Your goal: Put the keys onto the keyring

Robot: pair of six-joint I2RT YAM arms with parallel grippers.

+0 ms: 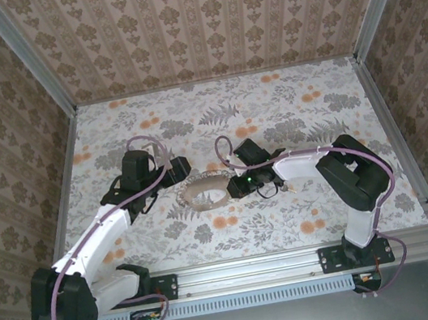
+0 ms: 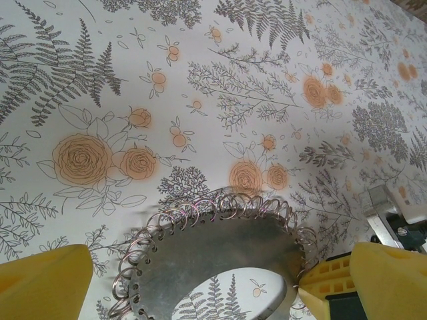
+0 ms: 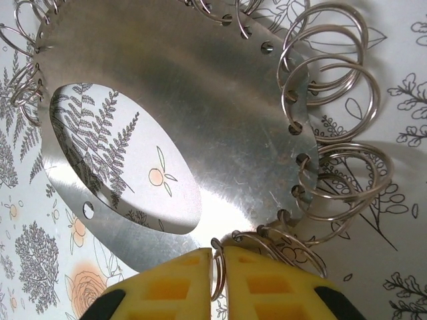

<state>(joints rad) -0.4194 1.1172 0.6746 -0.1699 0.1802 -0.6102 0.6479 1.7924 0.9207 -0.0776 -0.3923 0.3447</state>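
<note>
Floral tabletop (image 1: 306,218), keyring plate (image 1: 207,190) at its middle.
Jaws of the left gripper (image 2: 207,293) stand wide in the air beside the plate; the right gripper (image 3: 219,280) pinches one split ring (image 3: 215,248) on its rim. Best to steady the plate first, then spread that coil. No key is in sight.

White-shelled left arm (image 1: 99,232) and right arm (image 1: 297,164), black joints, looping lilac cables (image 1: 143,139). Yellow fingers (image 3: 267,287) with square recesses; a green light (image 1: 248,179) glows just behind the right gripper (image 1: 233,187).
</note>
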